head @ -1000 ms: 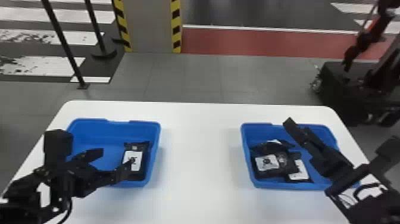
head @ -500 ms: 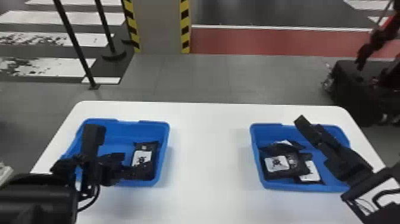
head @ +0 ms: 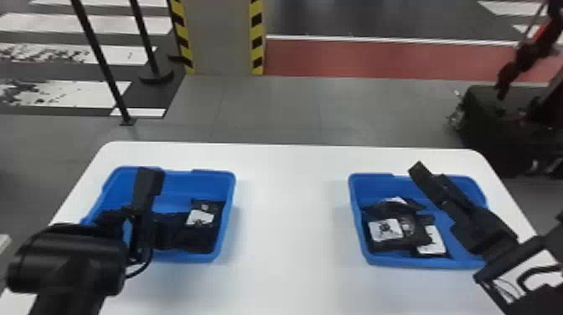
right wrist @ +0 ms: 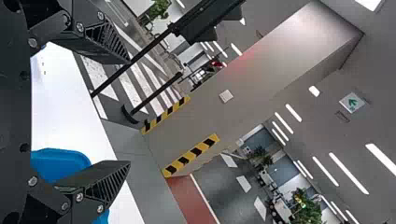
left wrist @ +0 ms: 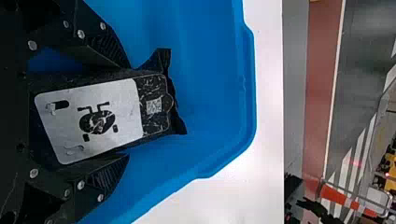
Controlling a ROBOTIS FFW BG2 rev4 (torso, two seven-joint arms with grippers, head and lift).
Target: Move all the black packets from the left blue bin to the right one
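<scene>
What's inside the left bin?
I see one black packet in the bin, between the open fingers of the left hand. Anything beneath the packet or behind the hand is covered, so more packets there can't be ruled out.

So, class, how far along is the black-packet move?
Done: black packets lie in the right bin. Under way: the left gripper has its jaws open, one either side of a packet. Left: that packet, not yet out of the left bin.
</scene>
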